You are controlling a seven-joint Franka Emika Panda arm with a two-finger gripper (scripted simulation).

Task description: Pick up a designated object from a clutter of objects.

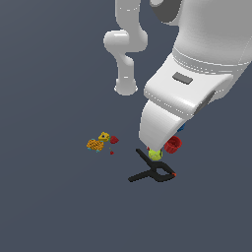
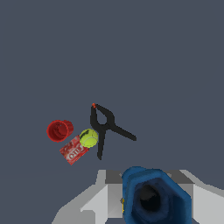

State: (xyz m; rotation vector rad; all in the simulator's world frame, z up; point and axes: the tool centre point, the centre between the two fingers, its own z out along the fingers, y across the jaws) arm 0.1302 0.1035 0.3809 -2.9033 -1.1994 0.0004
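The designated object [image 2: 153, 197], a dark-blue irregular piece with a dark hollow, fills the space between the grey fingers [image 2: 98, 199] of my gripper [image 2: 151, 188], which looks shut on it. It sits close to the wrist camera, well above the floor. In the exterior view only a blue sliver [image 1: 181, 129] peeks from behind the white arm, which hides the gripper itself. The rest of the clutter lies on the floor below.
A black clamp [image 1: 152, 171] [image 2: 106, 127], a yellow-green ball [image 1: 155, 154] [image 2: 89, 138], a red cup [image 1: 173, 144] [image 2: 59, 130] and a red box [image 2: 74, 150] lie together. Towards the exterior view's left sit a yellow block [image 1: 103, 136], an orange lumpy item [image 1: 95, 144] and a red strawberry-like piece [image 1: 114, 140].
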